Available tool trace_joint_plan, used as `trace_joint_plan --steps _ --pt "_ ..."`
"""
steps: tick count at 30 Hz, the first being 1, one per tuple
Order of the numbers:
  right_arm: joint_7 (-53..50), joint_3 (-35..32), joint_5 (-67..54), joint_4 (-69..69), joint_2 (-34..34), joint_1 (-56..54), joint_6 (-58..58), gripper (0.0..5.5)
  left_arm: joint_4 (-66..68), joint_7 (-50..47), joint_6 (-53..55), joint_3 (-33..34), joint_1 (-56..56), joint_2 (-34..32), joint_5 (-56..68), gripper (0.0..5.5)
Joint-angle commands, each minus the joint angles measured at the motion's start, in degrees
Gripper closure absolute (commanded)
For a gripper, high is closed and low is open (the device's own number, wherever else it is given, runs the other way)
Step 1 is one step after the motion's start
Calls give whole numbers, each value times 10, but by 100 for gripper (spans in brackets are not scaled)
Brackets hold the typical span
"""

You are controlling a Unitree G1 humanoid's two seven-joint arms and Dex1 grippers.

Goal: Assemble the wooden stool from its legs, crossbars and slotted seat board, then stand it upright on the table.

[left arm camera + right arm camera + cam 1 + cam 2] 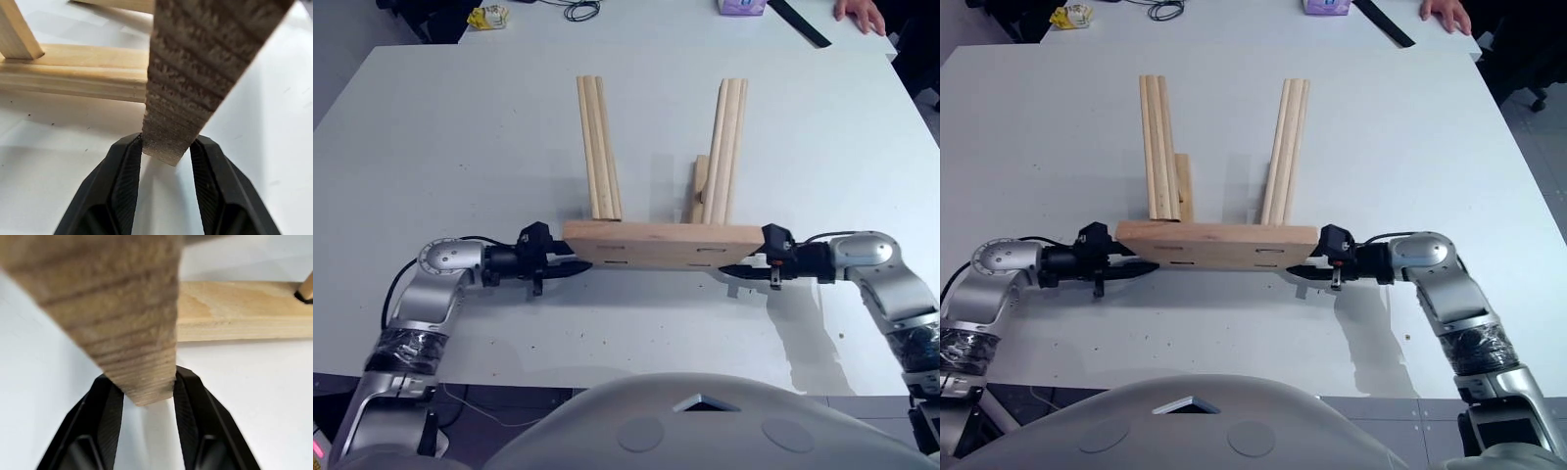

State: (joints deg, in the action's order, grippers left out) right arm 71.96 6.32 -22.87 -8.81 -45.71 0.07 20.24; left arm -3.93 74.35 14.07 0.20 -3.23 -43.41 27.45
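Note:
The wooden stool lies on its side on the white table. Its slotted seat board stands on edge nearest me. Two pairs of legs, one on the left and one on the right, run away from me along the table. A short crossbar shows beside the right pair. My left gripper is shut on the board's left end, low down, with both fingers pressing it. My right gripper is shut on the board's right end in the same way. A leg lies beyond it.
Along the table's far edge lie a yellow packet, a cable, a purple box and a black strap. A person's hand rests at the far right corner. The near table edge runs just below my arms.

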Motion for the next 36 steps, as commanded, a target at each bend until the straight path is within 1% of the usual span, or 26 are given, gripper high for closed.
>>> trace_joint_plan --steps 1,2,4,7,12,16,18,21,23,28,33,36 --pt "-53 -104 -235 -127 -15 -43 217 408 -153 -35 164 78 -10 -27 187 402" --pt "-81 -125 -295 -141 -14 -67 263 408 -181 -55 198 98 -13 -31 232 402" --pt "-140 -159 -399 -159 -12 -99 321 408 -212 -108 253 132 -3 -28 321 402" --pt "-231 -180 -531 -174 -18 -119 346 408 -245 -194 300 164 -7 -28 456 402" --pt "-369 -183 -727 -150 -58 -146 325 408 -281 -322 301 191 -35 -36 638 402" --pt "-498 -171 -872 -141 -64 -157 253 408 -303 -427 260 188 -45 -23 748 402" --pt "-553 -178 -897 -145 -40 -154 226 408 -315 -480 233 184 -50 -10 793 402" --pt "-624 -191 -901 -159 14 -155 198 408 -332 -566 188 182 -53 20 848 402" --pt "-693 -197 -901 -172 60 -158 170 408 -340 -647 146 175 -39 70 855 402" --pt "-883 -201 -901 -206 171 -168 88 408 -383 -789 55 166 10 159 855 402" --pt "-1024 -199 -901 -239 254 -173 18 408 -393 -943 -29 173 96 214 855 407" --pt "-1105 -199 -901 -258 283 -157 -13 408 -395 -1037 -71 181 122 234 851 412"
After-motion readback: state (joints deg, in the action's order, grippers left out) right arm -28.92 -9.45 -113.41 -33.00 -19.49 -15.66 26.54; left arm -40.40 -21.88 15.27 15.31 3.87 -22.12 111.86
